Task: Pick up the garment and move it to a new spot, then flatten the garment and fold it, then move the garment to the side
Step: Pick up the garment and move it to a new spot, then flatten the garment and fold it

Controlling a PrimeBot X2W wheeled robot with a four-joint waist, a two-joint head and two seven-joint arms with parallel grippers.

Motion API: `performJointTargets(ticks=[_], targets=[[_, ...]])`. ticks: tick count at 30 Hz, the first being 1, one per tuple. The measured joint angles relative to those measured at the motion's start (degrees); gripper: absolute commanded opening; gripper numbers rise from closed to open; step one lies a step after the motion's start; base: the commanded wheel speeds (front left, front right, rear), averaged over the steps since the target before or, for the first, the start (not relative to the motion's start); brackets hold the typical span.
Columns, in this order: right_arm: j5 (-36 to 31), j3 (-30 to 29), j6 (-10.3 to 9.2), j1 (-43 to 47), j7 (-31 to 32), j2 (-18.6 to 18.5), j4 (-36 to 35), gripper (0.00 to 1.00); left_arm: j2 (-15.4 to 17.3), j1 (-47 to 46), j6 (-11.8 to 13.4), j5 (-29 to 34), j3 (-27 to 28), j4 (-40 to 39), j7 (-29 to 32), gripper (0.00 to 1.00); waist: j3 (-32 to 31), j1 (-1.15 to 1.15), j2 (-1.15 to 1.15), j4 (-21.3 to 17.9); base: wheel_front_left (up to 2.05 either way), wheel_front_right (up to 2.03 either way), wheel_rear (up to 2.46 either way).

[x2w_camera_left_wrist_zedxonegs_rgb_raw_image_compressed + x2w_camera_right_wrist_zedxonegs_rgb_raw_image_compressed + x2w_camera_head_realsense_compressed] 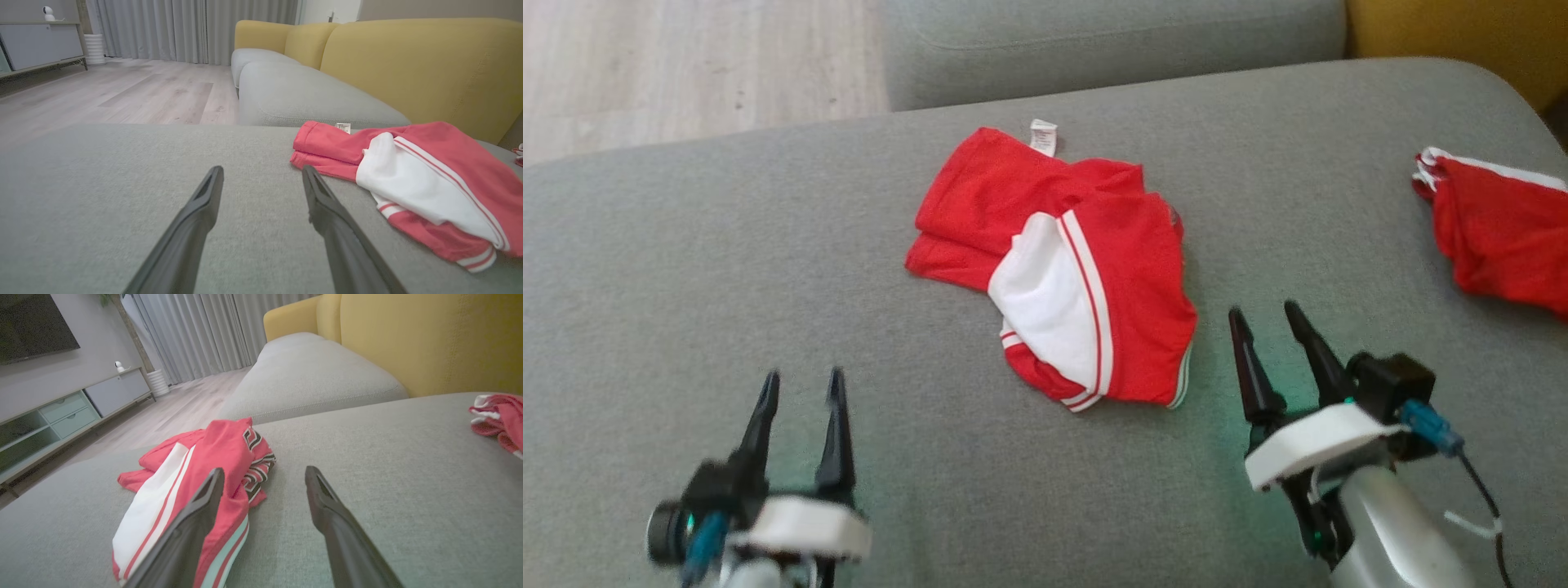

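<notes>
My left gripper [803, 376] and right gripper [1263, 310], both empty and spread wide, flank the crumpled red garment [1127, 278] on the sofa seat [686, 286], apparently placed to take one side each.

- Soft, even daylight lights all three views. In the left wrist view it filters through the pale curtains [184, 28] and leaves a dull sheen on the wooden floor [143, 94].
- Shadows are weak: only a thin dark rim under the lower edge of the red garment [1127, 278] on the grey seat cushion [727, 269].
- A faint green glow tints the cushion beside the right gripper [1264, 310] and near the left gripper [803, 377].
- The head view is soft and slightly grainy. The left gripper is smeared with blur and the right one is crisper.
- The garment's red is saturated in the head view and washed to pink in both wrist views.
- The wrist views bow at their edges, and the near fingers [192, 228] are out of focus.
</notes>
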Motion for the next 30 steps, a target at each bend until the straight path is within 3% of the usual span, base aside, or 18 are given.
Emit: performJointTargets(ticks=[4,9,13,19,24,30], targets=[[-0.51,-0.14,0.00,1.60,0.01,0.10,0.85,1.00,-1.60,7.12,-1.24,4.24,4.67,-3.94,0.00,1.00,-0.90,0.00,0.00,1.33,0.00,0.00,0.00],[-1.30,-0.31,0.00,1.61,0.01,0.09,1.02,1.00,-3.16,9.29,-2.25,5.58,6.54,-5.09,0.00,1.00,-0.77,0.01,0.00,2.18,0.00,0.00,0.00],[-3.65,1.94,0.00,1.47,0.01,0.09,0.97,1.00,-3.28,9.18,-3.23,5.99,5.59,-5.08,0.00,1.00,-0.38,0.01,0.00,3.50,0.00,0.00,0.00],[-6.36,9.00,0.00,-3.07,0.02,0.09,2.20,1.00,-3.35,7.39,-3.23,3.08,-0.37,-4.52,0.00,1.00,0.66,0.01,0.00,7.69,0.00,0.00,0.00],[-9.23,12.20,0.00,-9.87,0.25,0.07,11.04,1.00,-3.38,5.55,-3.12,1.01,-3.91,-3.92,0.00,1.00,1.99,0.01,0.00,12.93,0.00,0.00,0.00],[-12.91,10.02,0.00,-12.56,1.23,-0.02,21.26,1.00,-3.37,5.53,-3.00,-0.07,-4.69,-2.94,0.00,1.00,4.13,0.02,0.00,18.66,0.00,0.00,0.00]])
